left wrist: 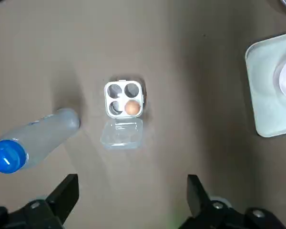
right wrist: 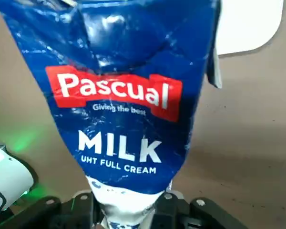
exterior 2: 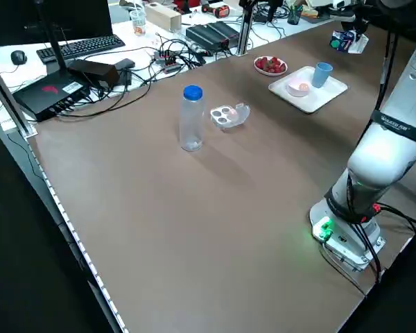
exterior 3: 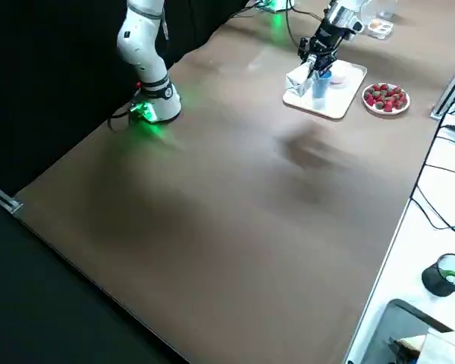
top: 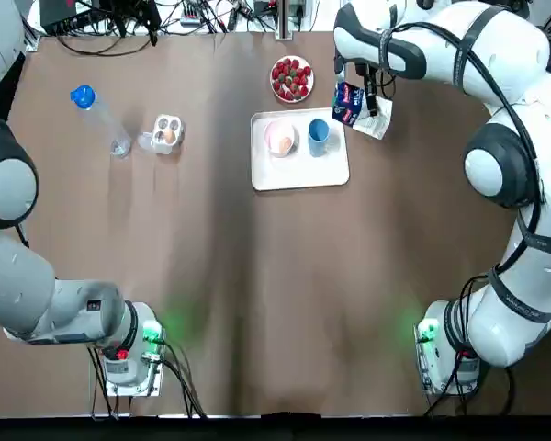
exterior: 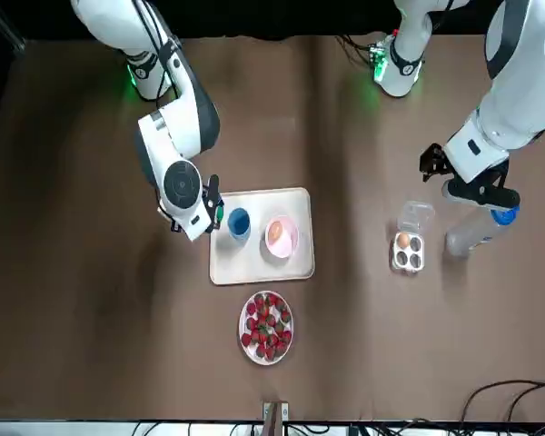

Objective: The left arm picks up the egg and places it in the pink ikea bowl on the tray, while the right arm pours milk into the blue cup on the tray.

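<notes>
The right gripper (right wrist: 128, 205) is squeezed tight on the blue and white paper milk carton (right wrist: 124, 95). Its jaws pinch the carton at the end below the word MILK, and the rest sticks out past them. The carton looks soft and crumpled. I think it would squish if pinched harder, and the milk inside could slosh and make it tip. The flat sides seem the best place to hold it. The small blue cup (top: 319, 131) stands just beyond the carton on the white square tray (top: 298, 175), close to the jaws but not touching them. I cannot tell if any milk is coming out.

The left gripper (left wrist: 131, 183) is wide open with nothing in it. Straight out in front of its jaws sits the clear plastic egg box (left wrist: 113, 93). Its lid is flipped open and there is one brown egg (left wrist: 131, 108) in a corner pocket. An egg is light, smooth and easy to crack, so it wants a gentle pinch on its round sides. The pocket hugs it, so there is little room for fingers.

The round pink bowl (top: 280, 138) is on the tray, far off to one side of the left jaws. It already has an egg in it.

A clear plastic bottle with a blue cap (left wrist: 38, 138) stands near the box on the other side and could get knocked. A white plate of red strawberries (top: 292, 79) sits just past the tray, near the right jaws.
</notes>
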Controlling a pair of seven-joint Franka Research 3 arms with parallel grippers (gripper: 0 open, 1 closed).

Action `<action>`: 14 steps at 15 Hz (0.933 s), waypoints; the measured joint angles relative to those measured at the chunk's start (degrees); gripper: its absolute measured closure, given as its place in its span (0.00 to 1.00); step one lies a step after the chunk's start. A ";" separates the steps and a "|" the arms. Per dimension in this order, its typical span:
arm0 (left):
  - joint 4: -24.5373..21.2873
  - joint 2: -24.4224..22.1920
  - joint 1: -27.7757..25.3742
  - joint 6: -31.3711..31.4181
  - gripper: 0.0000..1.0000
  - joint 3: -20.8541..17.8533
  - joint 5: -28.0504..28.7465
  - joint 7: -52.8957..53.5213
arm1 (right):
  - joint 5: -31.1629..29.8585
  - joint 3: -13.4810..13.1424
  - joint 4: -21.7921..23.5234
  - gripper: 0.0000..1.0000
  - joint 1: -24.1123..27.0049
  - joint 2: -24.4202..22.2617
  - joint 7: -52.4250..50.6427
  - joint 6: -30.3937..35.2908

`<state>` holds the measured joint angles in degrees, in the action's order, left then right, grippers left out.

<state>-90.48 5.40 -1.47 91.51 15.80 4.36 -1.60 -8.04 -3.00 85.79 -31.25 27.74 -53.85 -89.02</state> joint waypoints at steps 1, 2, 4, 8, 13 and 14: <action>-0.03 -0.07 0.00 -0.01 0.00 0.00 0.00 -0.03 | -0.03 -0.15 0.00 0.59 0.07 0.07 -0.02 0.01; -0.07 -0.05 -0.02 -0.01 0.00 -0.02 -0.06 -0.15 | -0.05 -0.36 0.00 0.59 0.25 0.07 -0.14 0.04; 0.03 -0.06 -0.45 0.01 0.00 -0.17 -0.20 -0.42 | -0.05 -0.73 -0.01 0.59 1.56 0.07 -1.47 0.05; 0.30 -0.26 -2.21 0.03 0.00 -0.23 -0.32 -0.32 | 2.49 -1.00 -0.11 0.57 9.27 -0.03 -9.94 0.04; 0.31 -0.38 -2.56 0.02 0.00 -0.14 -0.33 0.24 | 9.47 -1.33 -0.39 0.56 22.64 -0.24 -28.13 0.04; 0.31 -0.38 -2.55 0.02 0.00 -0.11 -0.33 0.24 | 11.30 -1.37 -0.39 0.56 25.67 -0.24 -32.17 0.04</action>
<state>-90.17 5.03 -4.02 91.53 15.69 4.03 -1.36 3.25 -4.37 85.40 -5.58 27.51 -86.02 -88.99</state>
